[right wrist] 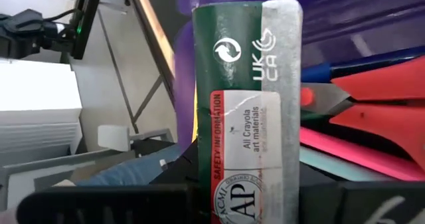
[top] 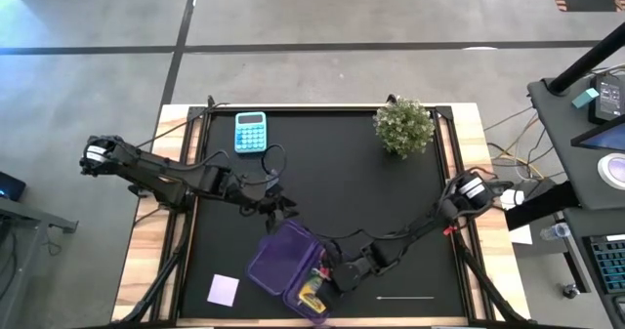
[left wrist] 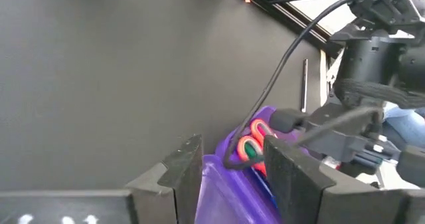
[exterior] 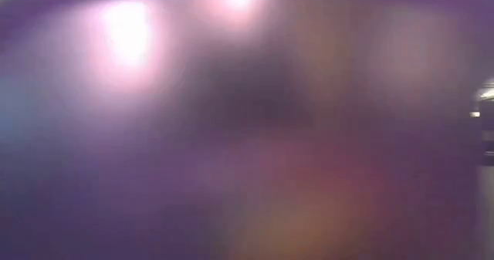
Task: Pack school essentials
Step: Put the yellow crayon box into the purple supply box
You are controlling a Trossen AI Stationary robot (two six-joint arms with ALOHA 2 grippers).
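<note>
Purple translucent case (top: 284,259) lying open near the front edge of the black table (top: 342,187), with red-handled scissors (left wrist: 253,146) and pens (right wrist: 345,70) already inside. Right gripper (top: 337,275) low at the case's right edge, clamped on the small crayon box (right wrist: 247,117), green and yellow, upright between its fingers just above the scissors' red handles. Left gripper (top: 280,206) just behind the case, fingers (left wrist: 176,177) parted and empty; lilac note pad (top: 224,289) apart at front left, calculator (top: 251,132) and potted plant (top: 404,125) at the back.
</note>
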